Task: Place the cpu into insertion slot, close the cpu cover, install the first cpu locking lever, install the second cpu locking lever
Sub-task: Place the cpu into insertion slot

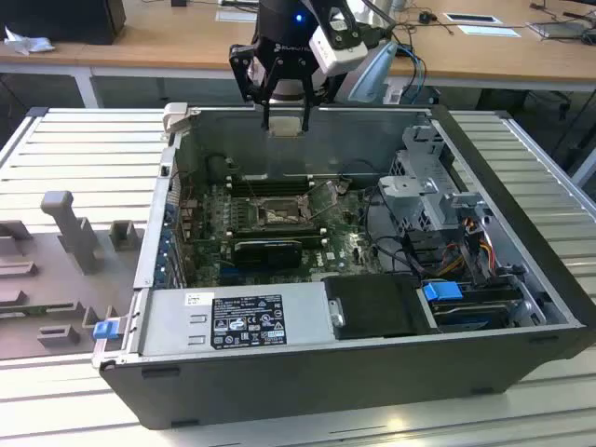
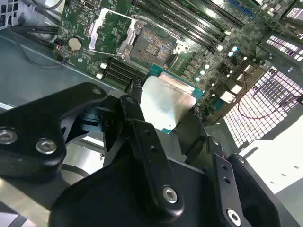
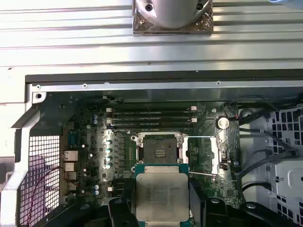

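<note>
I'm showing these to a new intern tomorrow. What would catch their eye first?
Most likely the gripper poised over the open computer case, shut on the cpu. In the first wrist view the chip hangs over the green board, with the bare insertion slot beyond it. The cpu cover is swung open beside the slot.

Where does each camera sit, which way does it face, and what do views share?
Exterior view: off the arm, above the open grey computer case, looking down into it; black gripper over its far wall.
First wrist view: on the arm, facing straight down at the green motherboard; gripper fingers show.
Second wrist view: on the arm, looking obliquely at the board past black gripper links.
Shared: both wrist views show the gripped pale silver square cpu and the dark silver-rimmed insertion slot.
</note>
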